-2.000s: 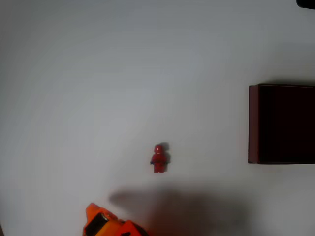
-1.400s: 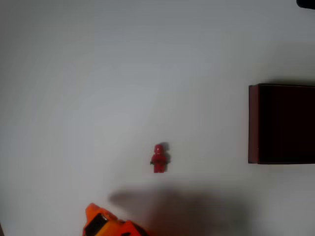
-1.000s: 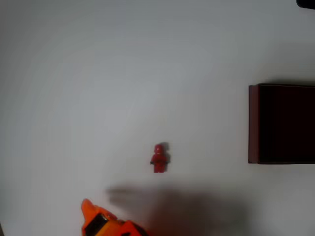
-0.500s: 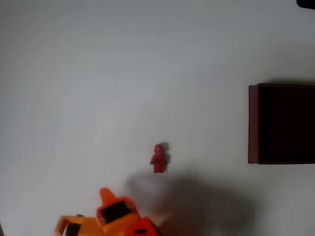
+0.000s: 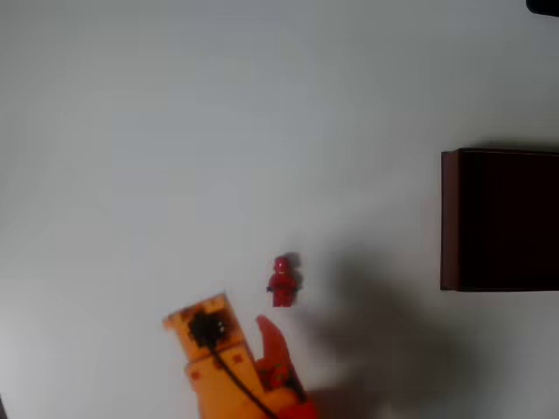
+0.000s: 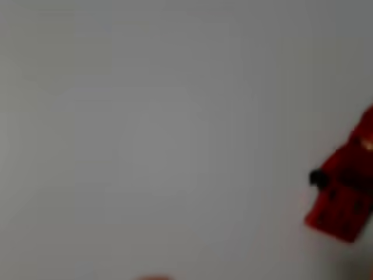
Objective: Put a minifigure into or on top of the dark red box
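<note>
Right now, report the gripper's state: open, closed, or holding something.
Gripper: partly open; it holds nothing. The minifigure lies free on the table, just beyond the red fingertip.

The minifigure is showing all red with dark hands, the box maroon with black inside, the hand orange, the table white.

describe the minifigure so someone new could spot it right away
In the overhead view, start at the dark red box on the white table's right edge and look left and a little lower. The minifigure lies there alone, just above the orange gripper: tiny, all red, round-headed.
</note>
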Available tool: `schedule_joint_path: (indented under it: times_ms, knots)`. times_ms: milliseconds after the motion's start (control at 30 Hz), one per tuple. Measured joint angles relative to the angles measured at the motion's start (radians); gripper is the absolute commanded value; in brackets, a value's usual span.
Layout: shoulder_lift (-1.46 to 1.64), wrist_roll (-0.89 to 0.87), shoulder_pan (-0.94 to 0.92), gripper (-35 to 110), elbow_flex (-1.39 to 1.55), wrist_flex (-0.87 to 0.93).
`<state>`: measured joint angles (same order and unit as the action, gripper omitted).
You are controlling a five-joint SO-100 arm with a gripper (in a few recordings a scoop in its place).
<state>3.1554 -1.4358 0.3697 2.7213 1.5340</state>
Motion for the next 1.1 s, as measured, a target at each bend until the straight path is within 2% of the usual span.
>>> schedule_joint_path:
  times_ms: [200, 500, 633, 1100]
  knots:
    - [-0.385, -0.146, -0.08, 20, -0.196, 0.011]
    - [-0.407, -0.38, -0.12, 22, -0.126, -0.067]
    - [-0.38, -0.426, -0.114, 22, -0.046, -0.129]
    - [-0.577, -0.357, -0.187, 23, 0.017, -0.331]
